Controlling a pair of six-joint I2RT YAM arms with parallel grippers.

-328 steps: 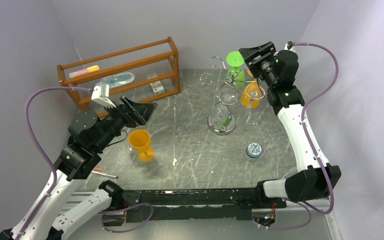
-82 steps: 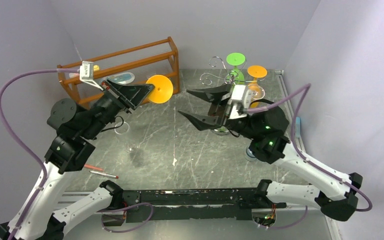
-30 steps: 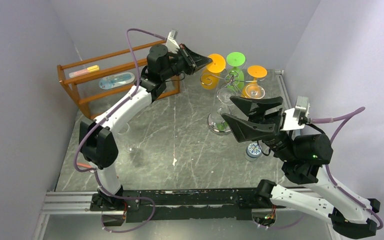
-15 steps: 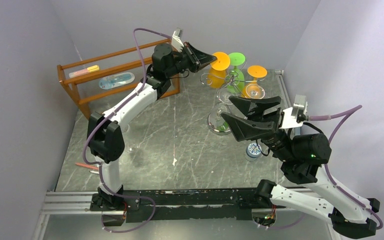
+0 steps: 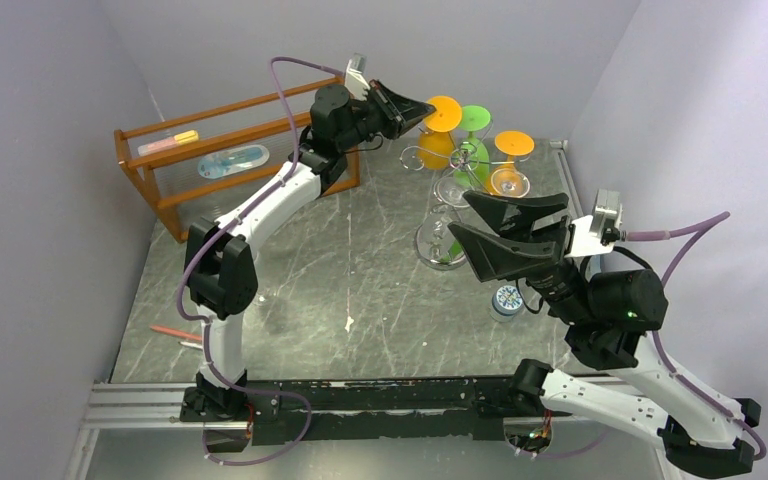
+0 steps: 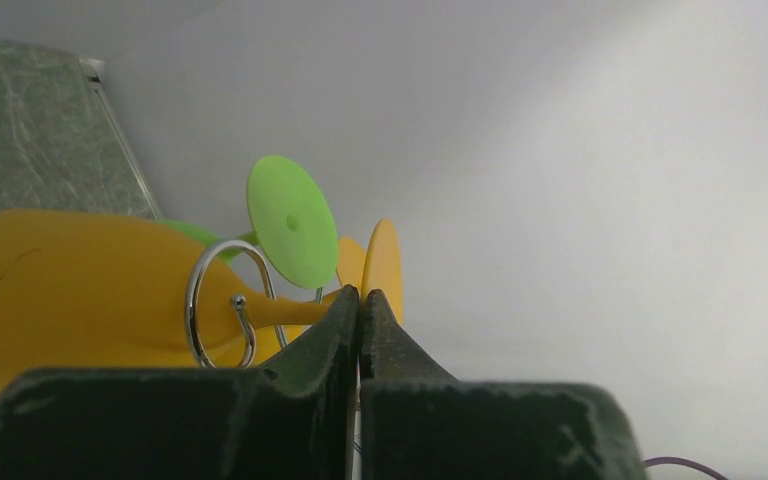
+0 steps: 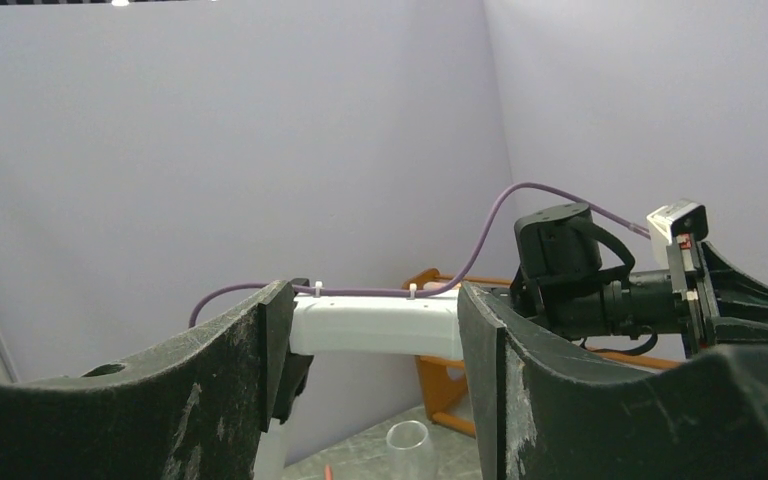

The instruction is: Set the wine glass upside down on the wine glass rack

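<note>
Over the marbled table [image 5: 360,290]: right gripper [image 5: 458,215] open in front, orange wine glass [image 5: 445,112] held at the wine glass rack [image 5: 432,248] behind.
Nearest, the right gripper is poised high, jaws spread wide, nothing gripped. Beyond, the rack is stood on its round base; a green glass [image 5: 476,117] and a second orange glass [image 5: 511,143] are hung foot-up. Farthest, the orange wine glass is pinched by the edge of its foot in the closed left gripper [image 5: 428,106], foot up, bowl down, beside a wire loop [image 6: 192,300]; whether it is seated cannot be told.
</note>
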